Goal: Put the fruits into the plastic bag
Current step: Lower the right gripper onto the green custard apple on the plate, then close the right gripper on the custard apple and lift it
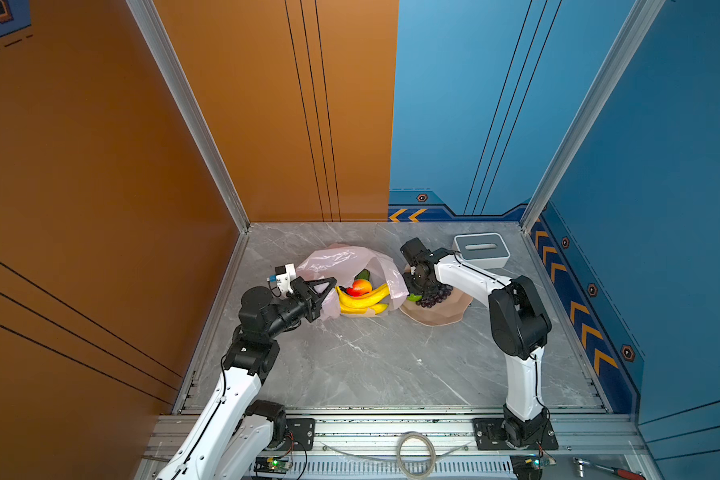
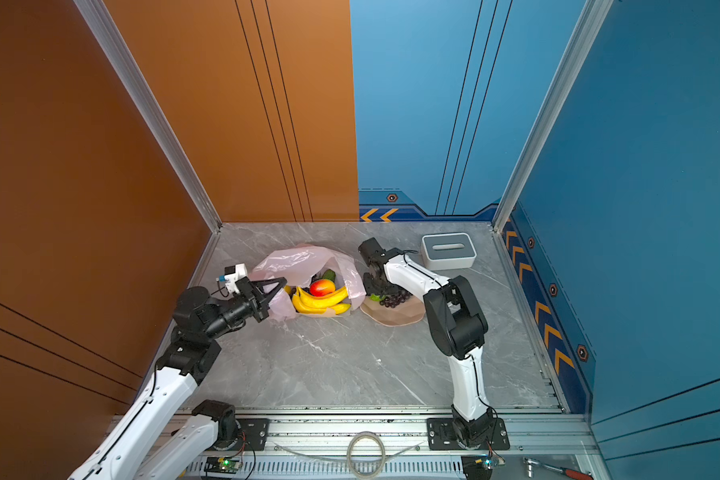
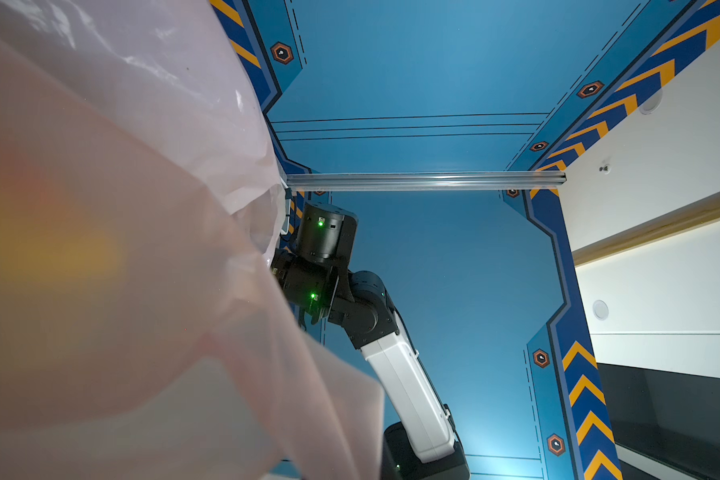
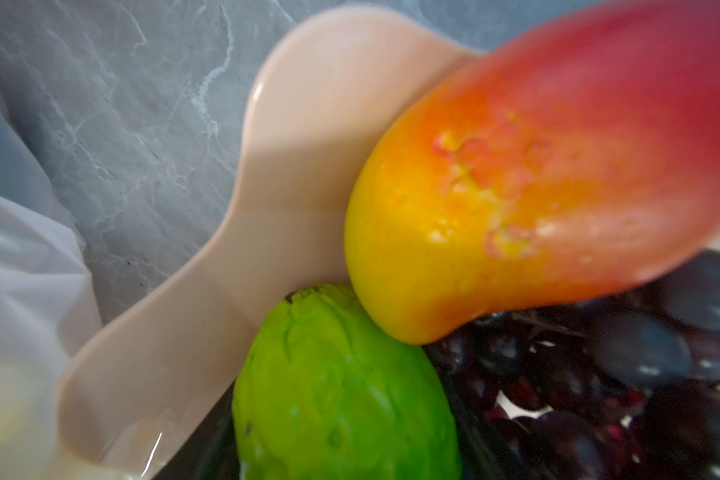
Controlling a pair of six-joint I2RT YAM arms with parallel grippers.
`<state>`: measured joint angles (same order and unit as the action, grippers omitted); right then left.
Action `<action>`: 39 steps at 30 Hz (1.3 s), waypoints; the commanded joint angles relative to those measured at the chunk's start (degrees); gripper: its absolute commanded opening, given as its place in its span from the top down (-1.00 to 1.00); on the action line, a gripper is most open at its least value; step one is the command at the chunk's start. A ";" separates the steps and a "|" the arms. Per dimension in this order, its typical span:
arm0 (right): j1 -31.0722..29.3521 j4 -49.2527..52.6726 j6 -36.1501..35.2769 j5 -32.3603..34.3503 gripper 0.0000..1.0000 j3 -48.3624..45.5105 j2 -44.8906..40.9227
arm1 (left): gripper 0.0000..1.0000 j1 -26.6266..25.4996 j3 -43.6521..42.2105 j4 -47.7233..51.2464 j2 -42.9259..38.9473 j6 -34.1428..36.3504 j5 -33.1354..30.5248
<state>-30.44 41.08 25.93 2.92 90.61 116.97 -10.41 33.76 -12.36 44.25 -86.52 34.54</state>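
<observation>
left gripper (image 1: 331, 284) sits left of centre in both top views, fingers together, clamped on the left rim of the bag (image 1: 341, 257) and holding that edge up so the mouth gapes toward the lower right of frame. bag is mid-frame on the tabletop (image 1: 371, 361), rear half puffed up. in the mouth: bananas (image 1: 362, 301) at the front, a red-orange fruit (image 1: 360, 286) on top of them, a dark green fruit (image 1: 363, 274) just behind that. left wrist view is mostly pink bag film (image 3: 100, 208) right at the lens, yellow and red blurs showing through it, right arm (image 3: 408, 395) beyond. right gripper (image 1: 415, 289) is just right of the bag, pointed down into the bowl (image 1: 441, 316). bowl is beside the bag's right edge, touching or not I can't tell. grapes (image 1: 435, 295) and lime (image 1: 413, 297) are in the bowl, lime on the bag side. right wrist view: mango (image 4: 537, 166) very close to the lens, against the lime (image 4: 337, 395) and over the grapes (image 4: 599, 374), bowl rim (image 4: 308, 124) behind it. in the top views the mango is hidden under the gripper. right fingers show dark in the right wrist view, apart on both sides of the lime, not on the mango. box (image 1: 481, 249) at upper right of the tabletop, apart from the bowl
</observation>
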 commanded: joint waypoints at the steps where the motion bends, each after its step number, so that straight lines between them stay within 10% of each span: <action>1: -0.46 0.03 0.30 1.76 -0.08 0.86 -3.90 | 1.00 0.60 1.13 -0.24 -0.93 1.09 -0.27; 25: 0.35 2.43 -0.47 1.45 -0.09 -0.31 -20.77 | 1.00 0.24 1.57 -0.29 -0.66 1.26 -0.30; 39: 7.61 -14.73 10.28 -22.10 -0.09 -11.09 -34.54 | 1.00 -0.43 2.01 -0.30 0.05 1.62 -0.70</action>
<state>-23.77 32.97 32.14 -10.57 81.65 84.93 -10.59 33.89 -12.34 44.36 -86.35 34.52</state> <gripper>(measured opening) 0.577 0.045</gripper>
